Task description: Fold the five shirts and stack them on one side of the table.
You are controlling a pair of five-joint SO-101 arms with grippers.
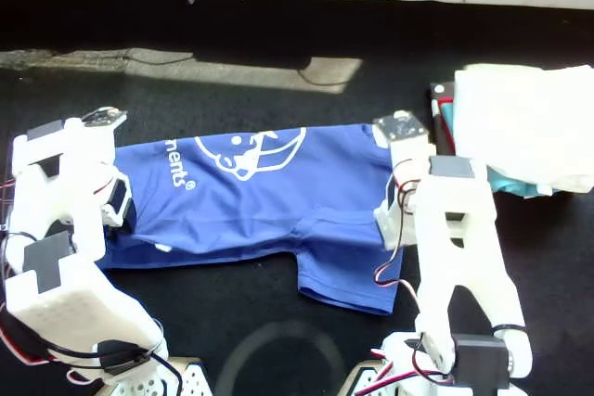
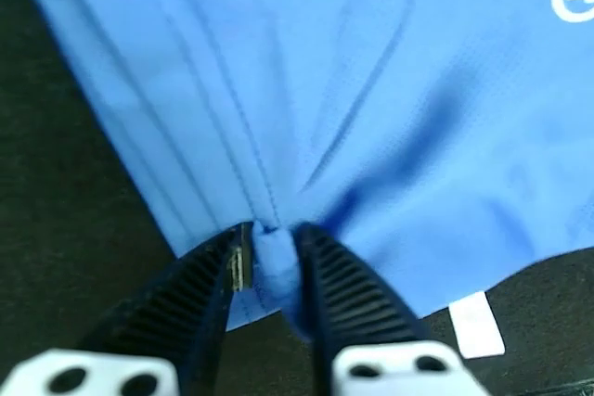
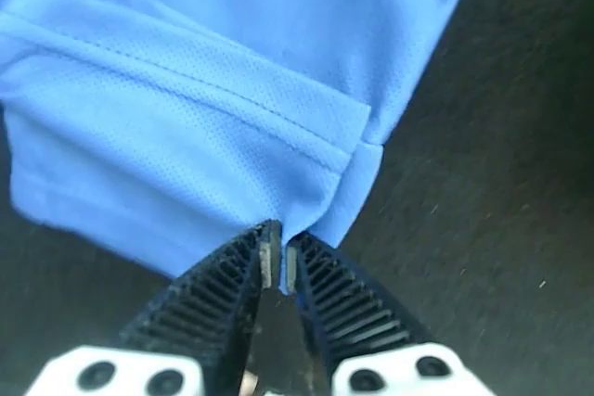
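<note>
A blue shirt [image 1: 269, 197] with white print lies spread across the black table, one sleeve hanging toward the front. My left gripper [image 2: 271, 261] is partly open around a fold of the blue shirt [image 2: 371, 108] at its left edge; in the high view the left arm [image 1: 74, 192] stands over that edge. My right gripper [image 3: 278, 261] is shut on the hem of the blue shirt [image 3: 186, 155] at its right end, under the right arm [image 1: 418, 183]. A stack of folded shirts [image 1: 524, 127], white on top and teal beneath, sits at the back right.
The black table [image 1: 278, 53] has open room behind the shirt, crossed by a bright strip of sunlight [image 1: 186, 70]. The arm bases stand at the front edge. A faint round mark [image 1: 278, 350] shows on the table between them.
</note>
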